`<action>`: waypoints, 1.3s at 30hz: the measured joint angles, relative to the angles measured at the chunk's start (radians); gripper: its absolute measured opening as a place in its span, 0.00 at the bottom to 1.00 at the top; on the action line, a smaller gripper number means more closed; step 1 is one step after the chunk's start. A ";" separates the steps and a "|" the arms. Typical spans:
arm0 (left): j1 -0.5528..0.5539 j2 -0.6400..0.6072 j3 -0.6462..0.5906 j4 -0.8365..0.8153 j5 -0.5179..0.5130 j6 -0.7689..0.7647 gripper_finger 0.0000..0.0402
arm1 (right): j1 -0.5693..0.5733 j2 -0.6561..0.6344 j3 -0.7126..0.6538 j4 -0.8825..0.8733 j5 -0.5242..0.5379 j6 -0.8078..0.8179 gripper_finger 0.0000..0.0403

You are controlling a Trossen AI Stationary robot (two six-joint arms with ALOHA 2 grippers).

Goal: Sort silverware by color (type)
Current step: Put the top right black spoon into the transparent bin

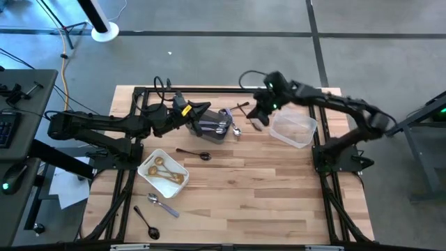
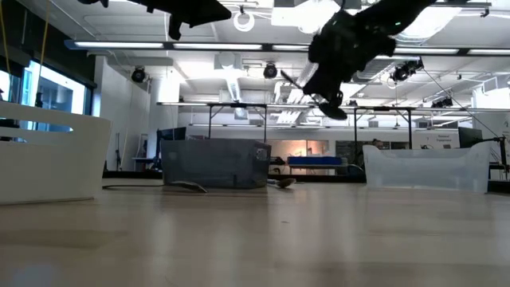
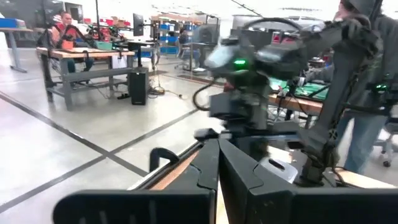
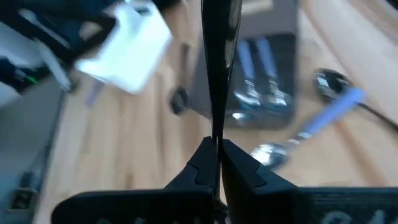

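My right gripper point(image 1: 256, 117) hangs above the table's far middle, between the grey bin point(image 1: 212, 132) and the clear tub point(image 1: 293, 130), shut on a slim black utensil point(image 4: 219, 62). My left gripper point(image 1: 202, 111) hovers shut and empty over the bin's left end. Lilac-handled pieces point(image 4: 261, 68) lie in the bin. Another lilac-handled spoon point(image 4: 311, 127) lies flat on the table beside it. Gold pieces point(image 1: 166, 173) rest in the white tray point(image 1: 148, 162). A black spoon point(image 1: 195, 153) lies on the wood near the middle. My right gripper pinches the black utensil's shaft point(image 4: 216, 127) between its two fingers, which point down at a slant from the table's right. The utensil runs crosswise to the fingers, sticking out on both sides of their tips. It is lifted clear of the table point(image 2: 288, 78), well above the bin.
Near the table's front left lie a lilac-handled spoon point(image 1: 164, 204) and a black spoon point(image 1: 146, 222). Bare wood fills the near and right parts of the table. In the left wrist view, people and workbenches show in the room behind.
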State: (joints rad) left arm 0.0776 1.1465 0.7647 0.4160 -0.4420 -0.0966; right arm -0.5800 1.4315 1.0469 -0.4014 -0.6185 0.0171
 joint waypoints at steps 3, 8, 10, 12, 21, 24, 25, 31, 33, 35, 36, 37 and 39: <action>0.002 0.000 0.000 0.001 0.094 -0.022 0.00 | 0.075 -0.100 -0.105 0.170 0.066 0.138 0.00; 0.017 0.000 0.000 0.000 0.403 -0.042 0.00 | 0.230 -0.198 -0.200 0.372 0.205 0.289 0.00; 0.019 0.000 0.000 -0.001 0.457 -0.083 0.00 | 0.289 -0.216 -0.212 0.427 0.252 0.316 0.00; 0.013 0.000 0.000 -0.002 0.466 -0.128 0.00 | 0.343 -0.220 -0.212 0.452 0.292 0.322 0.00; -0.010 0.001 0.000 0.000 0.464 -0.137 0.00 | 0.444 -0.219 -0.212 0.591 0.379 0.243 0.00; -0.014 0.003 0.000 -0.001 0.457 -0.111 0.00 | 0.446 -0.219 -0.212 0.621 0.379 0.217 0.00; -0.014 0.003 0.000 -0.001 0.455 -0.112 0.00 | 0.446 -0.219 -0.212 0.630 0.379 0.205 0.00; -0.014 0.003 0.000 -0.001 0.452 -0.160 0.00 | 0.446 -0.219 -0.212 0.677 0.378 0.184 0.00; -0.014 0.003 0.000 -0.001 0.452 -0.161 0.00 | 0.449 -0.219 -0.212 0.677 0.379 0.185 0.00; -0.014 0.003 0.000 -0.001 0.452 -0.162 0.00 | 0.455 -0.219 -0.212 0.678 0.384 0.184 0.00; -0.014 0.003 0.000 -0.001 0.452 -0.161 0.00 | 0.460 -0.219 -0.212 0.679 0.387 0.183 0.00; -0.014 0.003 0.000 -0.001 0.452 -0.159 0.00 | 0.463 -0.218 -0.212 0.679 0.391 0.181 0.00; -0.014 0.003 0.000 0.000 0.452 -0.153 0.00 | 0.470 -0.216 -0.212 0.678 0.402 0.176 0.00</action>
State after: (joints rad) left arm 0.0635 1.1492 0.7647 0.4155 0.0101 -0.2494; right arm -0.1101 1.2158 0.8349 0.2767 -0.2168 0.1936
